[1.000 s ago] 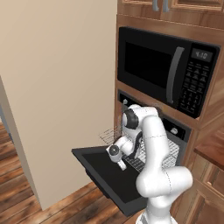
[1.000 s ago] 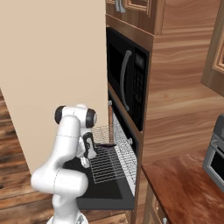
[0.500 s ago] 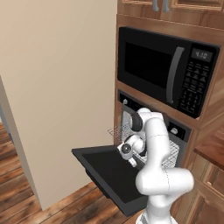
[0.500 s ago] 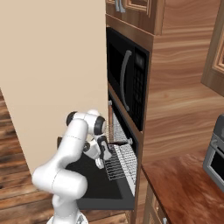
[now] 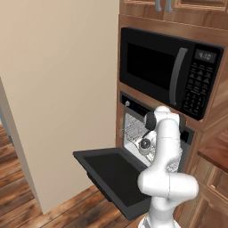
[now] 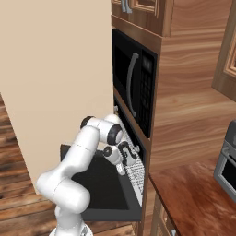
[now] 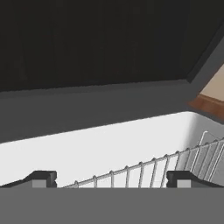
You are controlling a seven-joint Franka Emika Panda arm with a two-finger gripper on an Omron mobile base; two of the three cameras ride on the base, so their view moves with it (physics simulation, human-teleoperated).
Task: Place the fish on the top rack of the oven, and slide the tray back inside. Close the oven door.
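Hand view: our gripper [image 7: 111, 180] fingers spread wide, grasping nothing, top rack [image 7: 144, 171] edge between them at 6 o'clock. We judge push-in step: keep tips square on wire, push straight into oven [image 5: 133, 116], then lift oven door [image 5: 113, 174].

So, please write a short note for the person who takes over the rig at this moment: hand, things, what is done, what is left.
Hand: open, holds nothing, at the front edge of the rack.
Oven: door is fully down, flat.
Rack: looks mostly inside the cavity in the left base view; whether it is fully in I cannot tell.
Fish: I cannot make it out on the rack, so confirm it is there.
Done: it seems the rack is nearly slid in.
Left: finish the push if needed, draw the arm out, close the door.
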